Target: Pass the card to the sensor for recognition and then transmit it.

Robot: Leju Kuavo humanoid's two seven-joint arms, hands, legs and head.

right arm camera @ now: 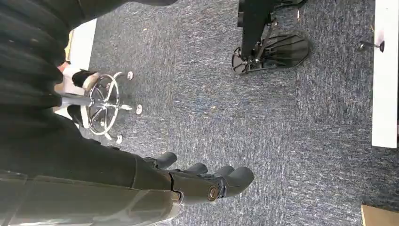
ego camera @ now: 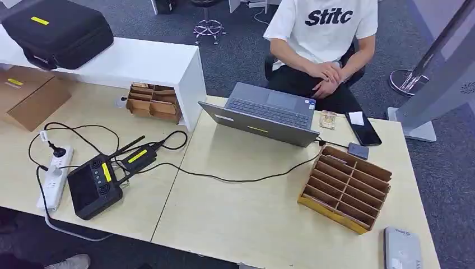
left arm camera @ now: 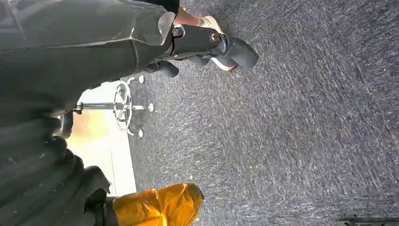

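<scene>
In the head view a grey flat reader point(ego camera: 402, 249) lies at the table's near right corner. A slotted cardboard rack point(ego camera: 345, 188) stands to its left. A small grey card-like piece point(ego camera: 358, 150) lies behind the rack, and a white card point(ego camera: 356, 117) rests on a black phone point(ego camera: 365, 132). My left hand point(left arm camera: 211, 46) hangs over the carpet with its fingers stretched out, holding nothing. My right hand point(right arm camera: 207, 181) also hangs over the carpet, fingers straight and apart, holding nothing.
An open laptop point(ego camera: 268, 114) sits mid-table, with a cable running forward from it. A person in a white T-shirt point(ego camera: 322, 28) sits behind it. A black controller point(ego camera: 94, 185), a power strip point(ego camera: 55, 176) and a cardboard box point(ego camera: 33, 98) lie at the left.
</scene>
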